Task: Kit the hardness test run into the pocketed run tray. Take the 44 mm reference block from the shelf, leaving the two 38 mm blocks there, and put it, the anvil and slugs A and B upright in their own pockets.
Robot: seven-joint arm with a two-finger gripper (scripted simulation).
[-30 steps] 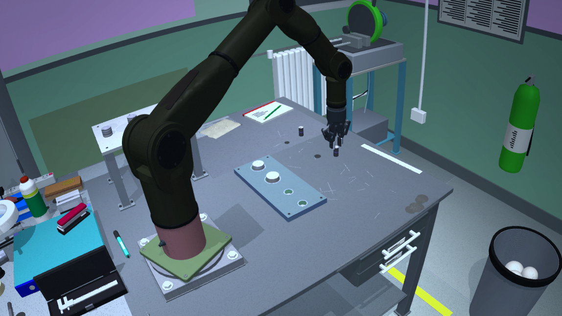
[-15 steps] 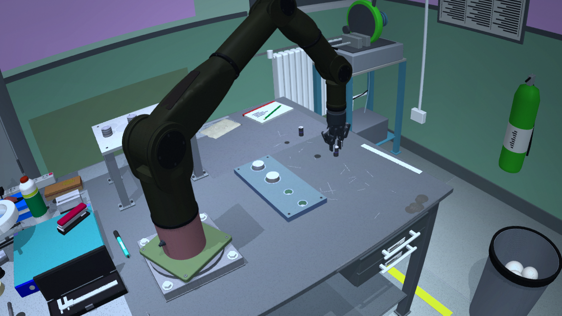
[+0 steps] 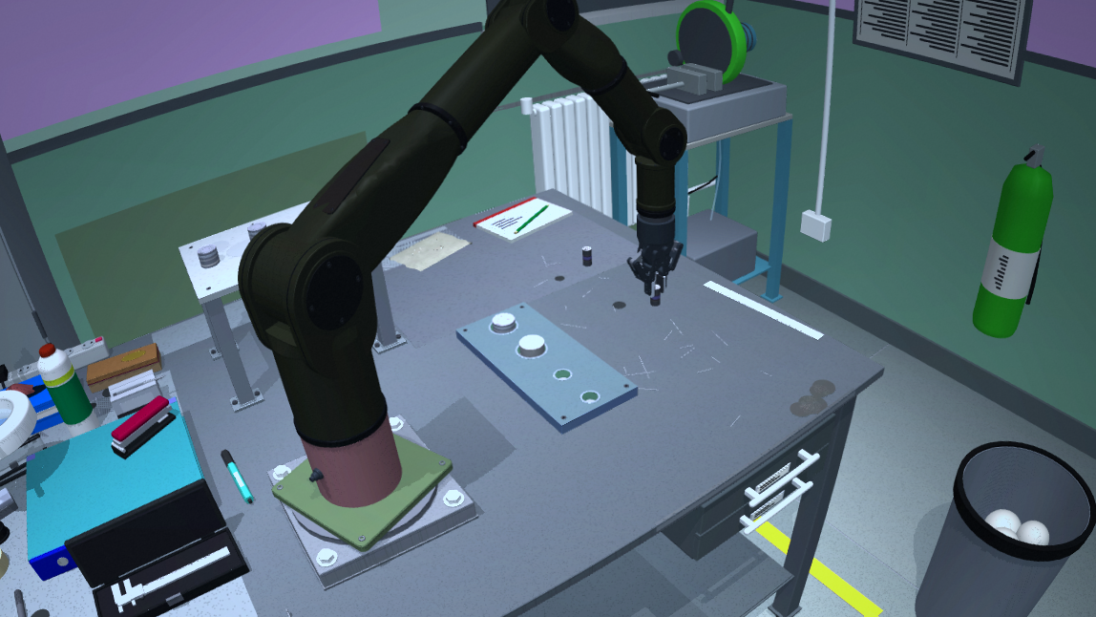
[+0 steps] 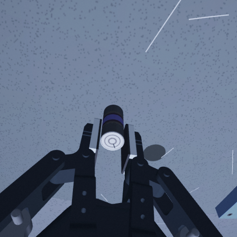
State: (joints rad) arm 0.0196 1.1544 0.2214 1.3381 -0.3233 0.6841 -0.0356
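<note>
A dark slug (image 3: 656, 298) (image 4: 112, 127) with a blue band and a white top stands upright on the bench between the fingers of my gripper (image 3: 654, 287) (image 4: 111, 143), which is open around it and holds nothing. A second dark slug (image 3: 587, 255) stands further back on the bench. The light blue run tray (image 3: 546, 362) lies toward the arm's base; its two larger pockets hold white round pieces (image 3: 503, 321) (image 3: 531, 345), and its two small pockets (image 3: 563, 374) (image 3: 589, 397) show green bottoms. Two round blocks (image 3: 208, 255) (image 3: 256, 229) sit on the shelf at the left.
A dark round mark (image 3: 619, 305) (image 4: 154, 152) lies on the bench just beside the gripper, and another (image 3: 559, 278) near the far slug. A white ruler strip (image 3: 762, 308) runs along the right. A notepad with a pencil (image 3: 523, 218) lies at the back edge.
</note>
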